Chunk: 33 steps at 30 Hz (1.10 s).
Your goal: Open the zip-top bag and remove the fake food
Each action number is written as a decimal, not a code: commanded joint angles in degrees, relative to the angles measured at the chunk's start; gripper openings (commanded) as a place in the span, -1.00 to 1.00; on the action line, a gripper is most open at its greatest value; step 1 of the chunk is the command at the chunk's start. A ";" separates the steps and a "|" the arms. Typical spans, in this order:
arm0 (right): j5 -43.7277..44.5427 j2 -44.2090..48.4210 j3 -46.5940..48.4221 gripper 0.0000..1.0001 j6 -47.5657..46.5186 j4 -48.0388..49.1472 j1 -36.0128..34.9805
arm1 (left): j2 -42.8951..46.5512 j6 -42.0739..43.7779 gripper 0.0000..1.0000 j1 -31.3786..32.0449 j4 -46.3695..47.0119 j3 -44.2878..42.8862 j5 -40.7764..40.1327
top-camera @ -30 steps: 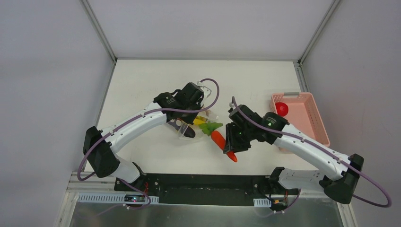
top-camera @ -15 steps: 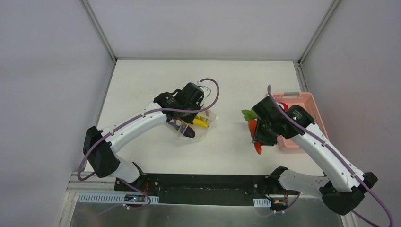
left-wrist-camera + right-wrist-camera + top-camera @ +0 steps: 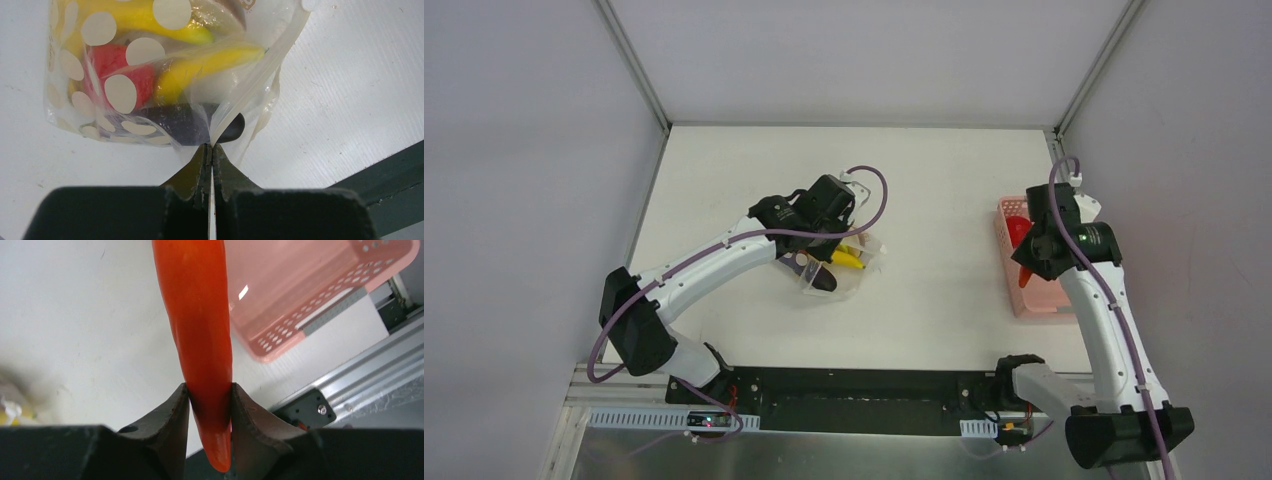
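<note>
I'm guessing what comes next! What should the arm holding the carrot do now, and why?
Probably slide it a little further over the basket: the right pincer grips the carrot, which hangs near the basket's rim, not clearly above its inside.

light bright, even | shadows soft | zip-top bag (image 3: 150, 75) glints | right-wrist background blurred

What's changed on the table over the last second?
The right fingers, shut on the orange carrot, carried it from beside the bag's mouth rightward to over the pink basket. The left fingers stayed clamped on the zip-top bag, which hasn't moved; the bananas remain inside.
</note>
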State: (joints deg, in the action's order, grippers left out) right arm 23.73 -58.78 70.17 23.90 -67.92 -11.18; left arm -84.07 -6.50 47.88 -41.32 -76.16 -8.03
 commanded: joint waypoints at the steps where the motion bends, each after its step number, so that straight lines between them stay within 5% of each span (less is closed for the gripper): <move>1: 0.22 0.83 -6.54 -1.00 -8.04 14.50 6.70 | 2.59 0.99 -1.00 -0.50 0.00 0.43 -1.10; 10: 1.50 -4.26 -17.06 -1.00 -11.76 28.37 15.42 | 2.74 1.05 -1.00 -0.50 -0.26 0.14 -0.83; 13: 0.28 -4.95 -19.95 -0.86 -9.31 32.13 16.11 | 3.15 0.94 -1.00 -0.53 -0.17 0.05 -0.25; 29: -0.29 -15.29 -21.38 -0.69 -6.48 44.58 19.88 | 3.13 0.55 -1.00 -0.50 0.10 0.22 1.24; 33: -2.96 -14.39 -20.09 -0.32 -5.67 43.14 19.88 | 3.13 0.52 -1.00 -0.51 0.11 0.14 1.67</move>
State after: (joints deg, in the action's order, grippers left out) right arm 22.76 -74.26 48.45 17.34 -26.06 8.27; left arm -82.37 -6.50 47.88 -41.23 -75.96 -7.46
